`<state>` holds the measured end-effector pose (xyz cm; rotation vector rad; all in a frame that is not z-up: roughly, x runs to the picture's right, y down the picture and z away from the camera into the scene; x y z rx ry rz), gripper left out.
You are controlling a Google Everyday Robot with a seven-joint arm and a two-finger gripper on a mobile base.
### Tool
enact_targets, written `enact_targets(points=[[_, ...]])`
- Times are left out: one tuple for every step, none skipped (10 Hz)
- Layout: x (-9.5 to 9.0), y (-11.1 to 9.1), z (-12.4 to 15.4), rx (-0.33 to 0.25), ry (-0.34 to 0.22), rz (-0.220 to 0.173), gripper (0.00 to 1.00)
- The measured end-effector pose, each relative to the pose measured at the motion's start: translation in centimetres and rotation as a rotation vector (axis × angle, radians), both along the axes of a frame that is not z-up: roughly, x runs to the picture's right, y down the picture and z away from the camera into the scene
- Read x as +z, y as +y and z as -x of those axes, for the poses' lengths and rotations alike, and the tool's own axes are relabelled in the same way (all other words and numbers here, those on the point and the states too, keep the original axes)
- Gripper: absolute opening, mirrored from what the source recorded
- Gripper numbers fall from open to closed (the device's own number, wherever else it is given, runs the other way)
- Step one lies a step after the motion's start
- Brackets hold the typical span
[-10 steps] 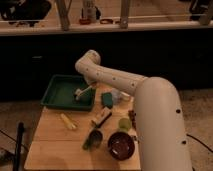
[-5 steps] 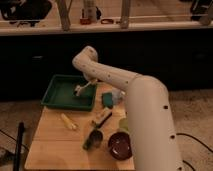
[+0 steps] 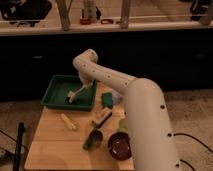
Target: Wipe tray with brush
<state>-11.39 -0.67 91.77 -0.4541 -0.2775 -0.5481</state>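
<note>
At the bottom of the frame stands a light wooden table [image 3: 50,145] with a dark red round bowl [image 3: 119,145] and a dark green cup-like object [image 3: 92,140] near its front edge. The thick white robot arm [image 3: 147,120] fills the lower right. A little farther lie a yellow corn-like piece [image 3: 68,121], a pale-and-dark bar-shaped object [image 3: 102,117] and a small green block [image 3: 107,100]. Beyond them, at centre left, the dark green rectangular plastic tray [image 3: 52,90] sits on the far part of the table. The gripper [image 3: 82,86] hangs over the tray's right part, and its fingers grip the small slim brush with pale cream handle [image 3: 75,94]. The brush is tilted, its darker head low inside the tray.
</note>
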Motion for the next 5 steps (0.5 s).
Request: enact_targets(points=[[-0.3, 0.7, -0.1, -0.014, -0.006, 0.013, 0.0], [-0.8, 0.7, -0.3, -0.025, -0.002, 0.012, 0.0], [-1.3, 0.5, -1.5, -0.029, 0.017, 0.009, 0.0], [-2.0, -0.3, -3.2, -0.025, 0.049, -0.011, 0.0], [-2.4, -1.1, -3.9, -0.026, 0.076, -0.034, 0.0]])
